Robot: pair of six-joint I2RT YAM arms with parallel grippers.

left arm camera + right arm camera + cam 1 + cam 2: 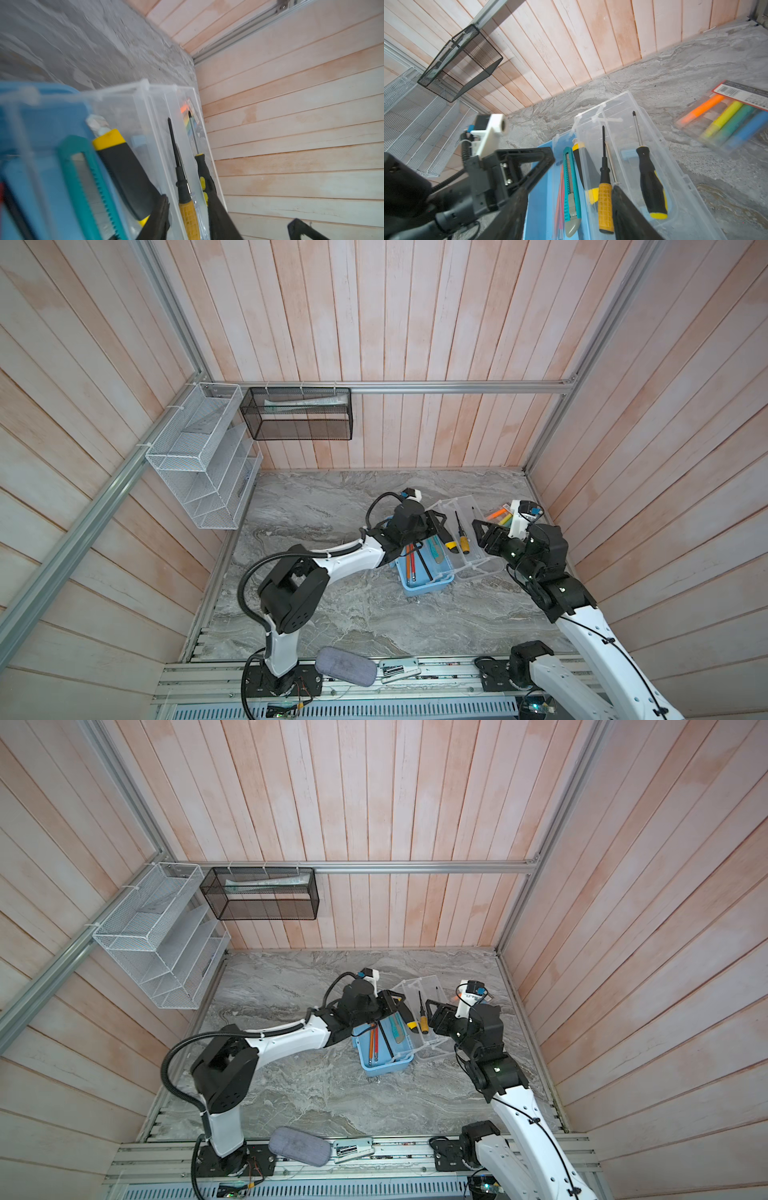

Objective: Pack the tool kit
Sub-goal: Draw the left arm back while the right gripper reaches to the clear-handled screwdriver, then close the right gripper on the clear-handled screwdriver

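The left gripper (187, 196) hangs with its fingers parted, holding nothing, over the far end of the tool kit box (426, 587), right of centre in both top views. The right gripper (478, 535), jaws spread wide and likewise empty, faces it from the right across the clear lid (618, 112). The lid is folded open and lies on the marble-patterned table (332, 497) beside the light-blue box.

Box and lid lie side by side. Their long axes run up and down the frame, with the far ends leaning slightly left, and every tool follows that line. In the lid, a yellow-handled screwdriver (606, 203) and a black-handled screwdriver (651, 180) lie parallel and apart, tips toward the back wall.

A yellow-black utility knife (124, 172) lies along the hinge, blade end toward the back wall. Whether it rests in the box or the lid is hard to judge through the clear plastic. In the box sit a teal cutter (571, 187), red-orange rods (409, 566) and a straight black rod.

A marker pack (726, 122) lies just beyond the lid toward the right wall, its barcode label too blurred to read. A grey pouch (345, 666) rests on the rail at lower centre.
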